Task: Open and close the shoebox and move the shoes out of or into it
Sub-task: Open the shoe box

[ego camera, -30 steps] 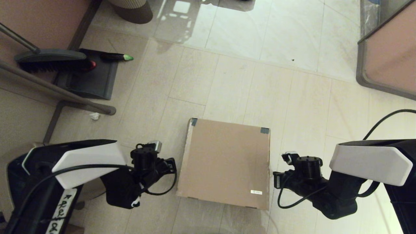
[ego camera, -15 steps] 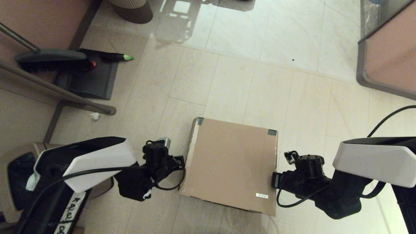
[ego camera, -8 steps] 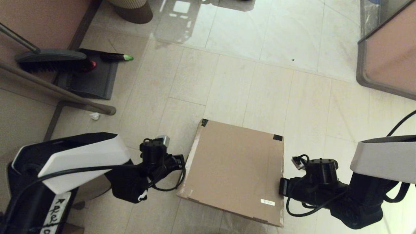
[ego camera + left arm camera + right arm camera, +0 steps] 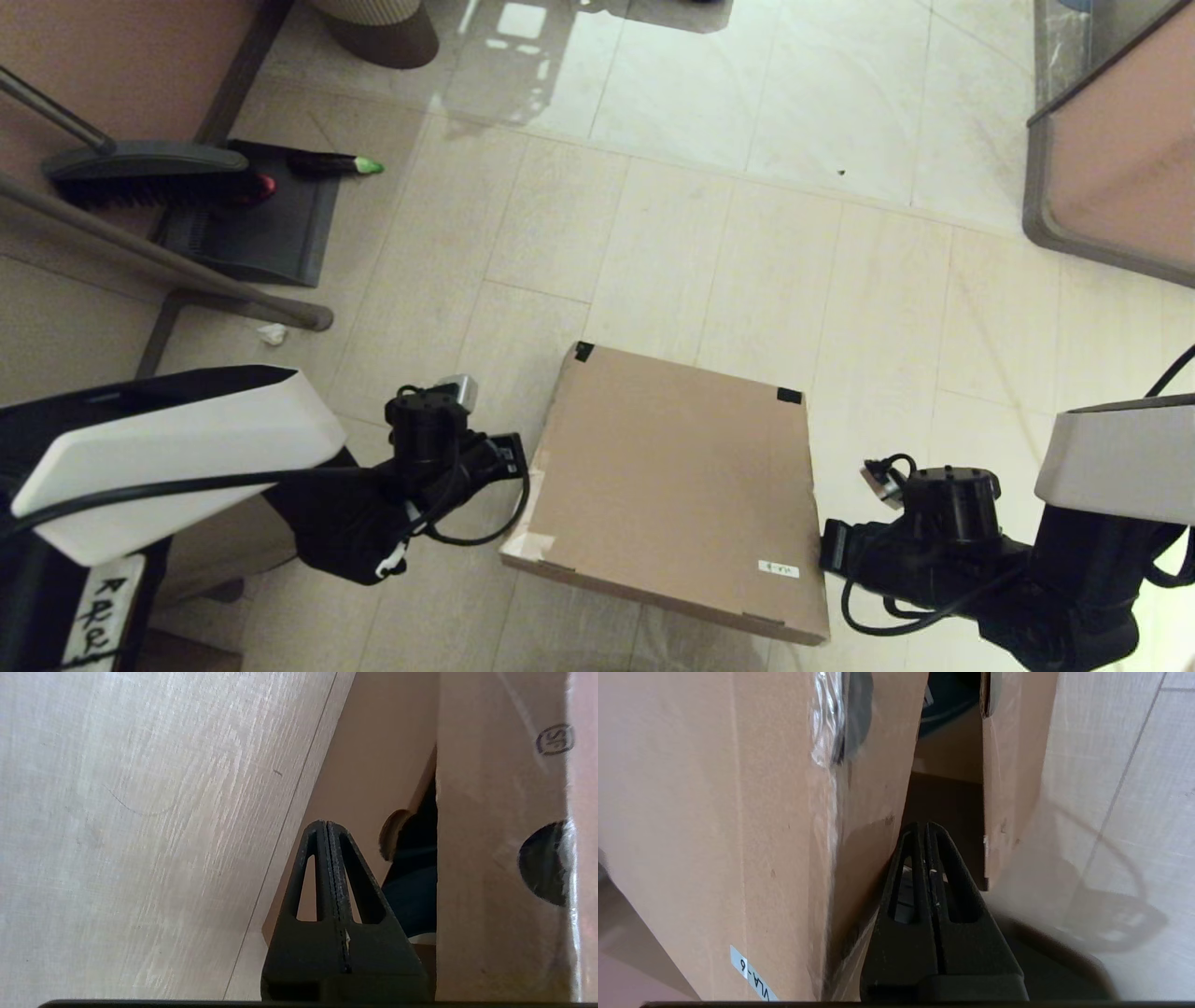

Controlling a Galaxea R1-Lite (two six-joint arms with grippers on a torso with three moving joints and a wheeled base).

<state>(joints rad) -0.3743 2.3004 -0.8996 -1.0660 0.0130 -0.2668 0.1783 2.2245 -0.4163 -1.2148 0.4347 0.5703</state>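
Both pincers pressed closed (nothing held): left pincer (image 4: pixel 327 828) and right pincer (image 4: pixel 923 828) under shoebox (image 4: pixel 667 476) lid edges.

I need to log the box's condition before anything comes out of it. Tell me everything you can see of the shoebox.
The shoebox is a large squarish box of plain brown cardboard on the tiled floor, between the two arms. Its lid bears dark tape at both far corners and a small white label near the right front corner. The lid's near edge is raised, and both wrist views show a gap between lid flap and box wall, with something dark blue inside. The shut left gripper and shut right gripper each point into that gap at the sides.
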